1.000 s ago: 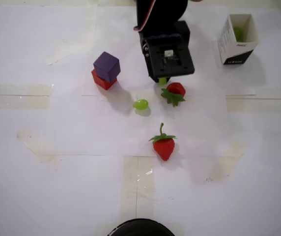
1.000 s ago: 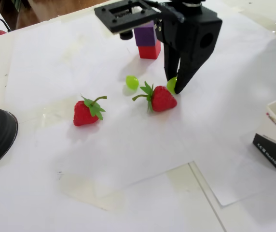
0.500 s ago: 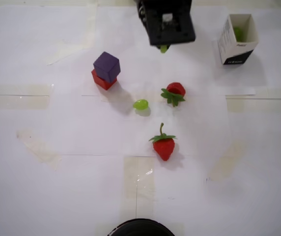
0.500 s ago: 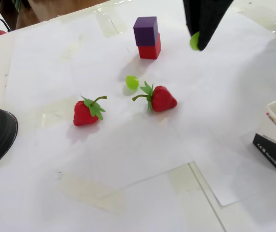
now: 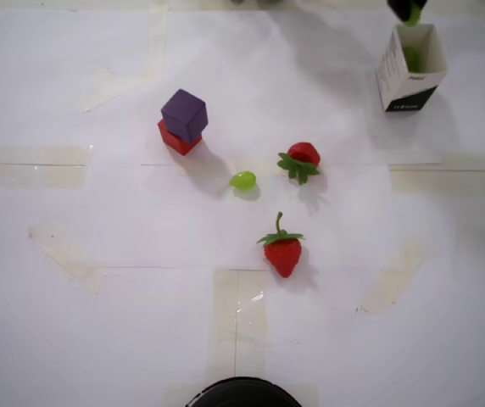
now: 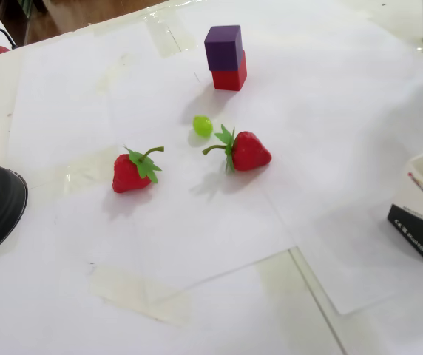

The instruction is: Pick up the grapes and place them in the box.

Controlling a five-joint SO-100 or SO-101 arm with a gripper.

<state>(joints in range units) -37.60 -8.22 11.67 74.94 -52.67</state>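
the middle of the table (image 5: 98, 322) is crowded: a purple cube (image 5: 184, 114) stacked on a red cube (image 5: 175, 138), a loose grape (image 5: 242, 180) just right of them in the overhead view, one strawberry (image 5: 300, 159) near that grape and a second strawberry (image 5: 282, 250) lower down, with narrow lanes between them. the box (image 5: 408, 68) stands well apart at the upper right, its mouth open, a grape (image 5: 412, 58) already inside. dark fingers (image 5: 405, 7) with a green grape (image 5: 413, 13) sit at the top edge right by the box. left, right and lower stretches of white paper lie open, save a dark round object (image 5: 241, 393) at the bottom edge
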